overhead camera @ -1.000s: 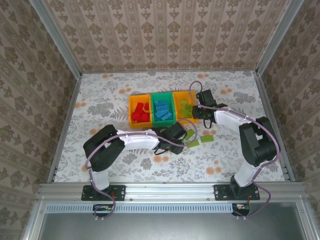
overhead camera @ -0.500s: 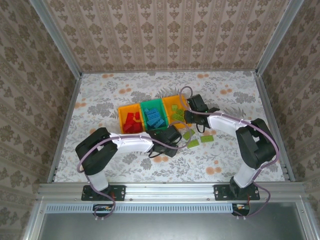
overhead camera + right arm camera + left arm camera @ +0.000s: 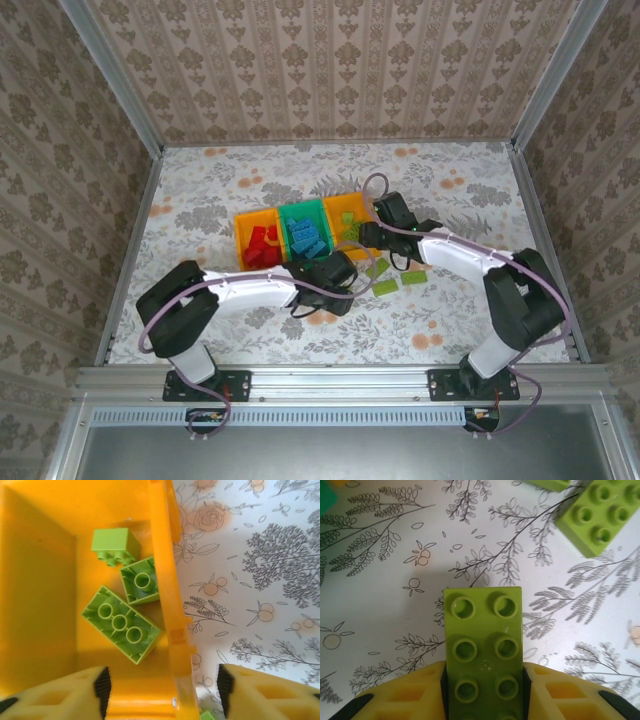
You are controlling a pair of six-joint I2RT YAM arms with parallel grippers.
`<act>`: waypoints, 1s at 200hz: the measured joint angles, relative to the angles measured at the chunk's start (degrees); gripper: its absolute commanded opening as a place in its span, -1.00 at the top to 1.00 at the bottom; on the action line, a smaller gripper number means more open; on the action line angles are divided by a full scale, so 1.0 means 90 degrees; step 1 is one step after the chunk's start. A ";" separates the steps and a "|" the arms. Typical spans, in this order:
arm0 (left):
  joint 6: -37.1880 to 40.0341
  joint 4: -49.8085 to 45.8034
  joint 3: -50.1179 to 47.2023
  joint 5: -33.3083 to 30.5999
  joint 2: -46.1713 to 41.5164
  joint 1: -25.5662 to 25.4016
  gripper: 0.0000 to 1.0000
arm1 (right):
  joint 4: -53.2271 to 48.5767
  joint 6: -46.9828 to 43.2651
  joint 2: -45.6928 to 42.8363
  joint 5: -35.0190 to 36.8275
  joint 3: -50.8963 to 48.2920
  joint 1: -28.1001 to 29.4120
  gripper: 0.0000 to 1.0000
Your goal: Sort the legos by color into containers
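1. Table (image 3: 200,190): a patterned top carrying the row of bins and a few stray bricks.
2. Row of bins (image 3: 256,212): three joined bins. The left orange one holds red bricks (image 3: 262,243) and the green middle one holds blue bricks (image 3: 306,235). The right orange bin (image 3: 45,580) holds lime bricks (image 3: 120,625), three of them in the right wrist view.
3. Right gripper (image 3: 162,687): above the right orange bin, jaws released and wide. They straddle the bin's side wall without touching it and grasp nothing.
4. Left gripper (image 3: 483,685): low over the table on the near side of the bins, jaws clenched on a held lime brick (image 3: 483,630). The brick is studs-up and projects forward of the fingers.
5. Loose lime bricks (image 3: 385,287): lying on the table near the right orange bin, to the right of the left gripper.
6. Assessment: lime sorting is in hand, and no red or blue bricks are seen outside the bins. The held brick needs lifting over the near wall of the right orange bin and releasing inside. The right gripper occupies that space, so it should clear first or contact is likely.
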 measured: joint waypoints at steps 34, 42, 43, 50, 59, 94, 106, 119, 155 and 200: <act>0.0002 -0.0124 0.0274 0.0041 -0.0512 0.0005 0.25 | -0.0279 0.0049 -0.0925 0.0321 -0.0204 0.0000 -0.77; 0.0007 -0.0151 0.0423 0.0053 -0.0600 0.0010 0.25 | -0.0325 0.0068 -0.1100 0.0391 -0.0270 -0.0015 -0.79; 0.0007 -0.0153 0.0435 0.0056 -0.0605 0.0010 0.25 | -0.0345 0.0068 -0.1129 0.0398 -0.0284 -0.0015 -0.79; 0.0029 -0.0168 0.0571 0.0058 -0.0651 0.0015 0.25 | -0.0413 0.0092 -0.1280 0.0471 -0.0364 -0.0024 -0.81; 0.0080 -0.0187 0.0765 0.0073 -0.0682 0.0046 0.24 | -0.0491 0.0131 -0.1455 0.0556 -0.0493 -0.0053 -0.84; 0.0304 -0.0301 0.1350 0.0170 -0.0665 0.0418 0.23 | -0.0656 0.0333 -0.2016 0.0775 -0.1265 -0.0304 -0.88; 0.0381 -0.0318 0.1503 0.0240 -0.0622 0.0658 0.23 | -0.0716 0.0396 -0.2210 0.0821 -0.1549 -0.0386 -0.88; 0.0471 -0.0318 0.1644 0.0325 -0.0532 0.0891 0.22 | -0.0799 0.0474 -0.2450 0.0840 -0.1812 -0.0447 -0.91; 0.0656 -0.0333 0.2069 0.0702 -0.0041 0.1394 0.20 | -0.0828 0.0602 -0.3084 0.0862 -0.2346 -0.0515 -0.94; 0.0765 -0.0342 0.2412 0.1212 0.0561 0.1853 0.14 | -0.0996 0.0695 -0.3490 0.0865 -0.2662 -0.0573 -0.99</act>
